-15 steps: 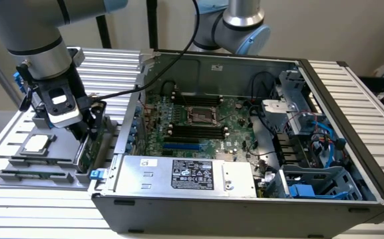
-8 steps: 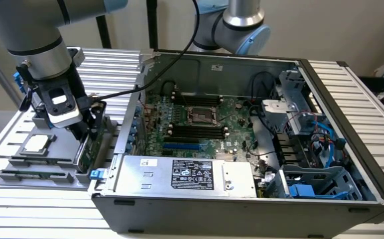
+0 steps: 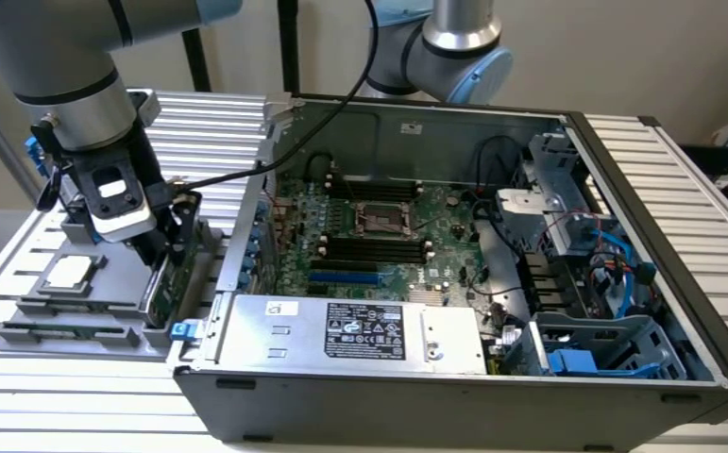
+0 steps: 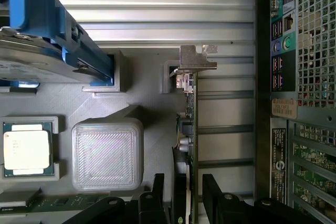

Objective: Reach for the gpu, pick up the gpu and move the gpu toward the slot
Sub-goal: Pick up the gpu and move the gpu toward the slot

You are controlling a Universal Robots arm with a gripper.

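- Looking at the left side of the exterior view, you see the arm (image 3: 80, 104) hanging over a grey holder (image 3: 24, 304) that sits on the ribbed metal table (image 3: 74, 401).
- The gpu (image 3: 166, 283) stands on its long edge in that holder. It is just beside the outer wall of the open computer case (image 3: 465, 406), on the outside.
- In the wrist view the gpu (image 4: 192, 129) shows edge-on as a thin dark-green strip. Its silver bracket (image 4: 197, 59) is at the end away from the fingers.
- The fingers (image 4: 157, 203) are apart, one on each side of the card. A narrow gap shows on both sides — nothing is clamped.
- In the exterior view the fingers (image 3: 149, 247) are down at the card's upper edge.
- The processor chip (image 4: 26, 150) lies flat in its own pocket of the holder. The hard drive with blue clips (image 4: 37, 45) rests in another pocket — both are apart from the fingers.
- The motherboard (image 3: 389, 236) lies inside the case, well apart from the gpu.
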